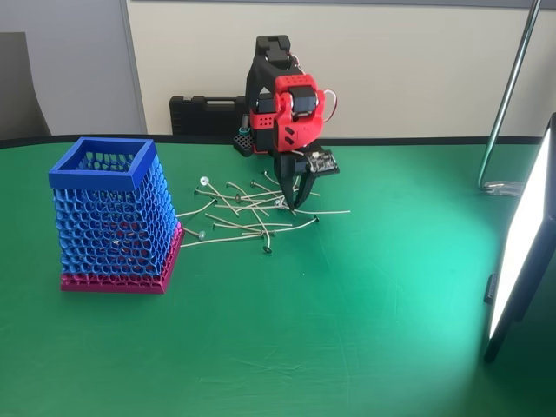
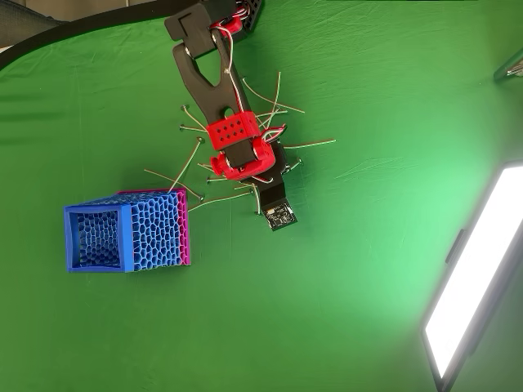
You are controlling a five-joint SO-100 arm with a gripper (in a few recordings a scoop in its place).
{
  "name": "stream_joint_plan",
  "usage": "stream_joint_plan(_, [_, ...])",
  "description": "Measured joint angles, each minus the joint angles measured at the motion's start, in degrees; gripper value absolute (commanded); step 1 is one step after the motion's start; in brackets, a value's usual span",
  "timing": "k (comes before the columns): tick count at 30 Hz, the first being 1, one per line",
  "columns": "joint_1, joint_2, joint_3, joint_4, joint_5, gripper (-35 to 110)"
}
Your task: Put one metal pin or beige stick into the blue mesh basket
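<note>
The blue mesh basket (image 1: 113,217) stands upright on its magenta base at the left of the green table; in the overhead view the basket (image 2: 122,237) sits low left with its square mouth open. Several thin pale pins (image 1: 243,213) lie scattered between the basket and the arm, also spread around the arm in the overhead view (image 2: 192,159). My red and black gripper (image 1: 290,207) points straight down at the right end of the pile. Its fingers form a narrow V, shut at the point, and the tips are among the pins. Whether a pin lies between them is hidden.
A black case (image 1: 204,113) lies behind the arm by the wall. A bright light panel (image 1: 521,252) stands at the table's right edge, with a metal pole (image 1: 508,95) behind it. Open green cloth stretches across the front.
</note>
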Motion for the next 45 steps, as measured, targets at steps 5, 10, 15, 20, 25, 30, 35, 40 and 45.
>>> stream_joint_plan(5, [0.2,7.2,3.0,0.1,0.6,1])
stream_joint_plan(10, [0.2,15.9,4.2,0.1,3.3,1])
stream_joint_plan(15, [2.5,26.5,8.5,0.2,5.8,1])
stream_joint_plan(20, [7.2,38.2,13.3,0.2,7.6,1])
stream_joint_plan(25, [14.3,43.4,13.2,0.2,9.9,1])
stream_joint_plan(30, [22.8,42.8,10.1,-4.6,12.8,1])
stream_joint_plan(35, [30.8,38.2,6.3,-11.9,14.9,1])
stream_joint_plan(40, [34.8,30.2,-1.9,-16.7,19.9,1])
stream_joint_plan(45, [36.3,21.5,-15.0,-16.9,26.7,1])
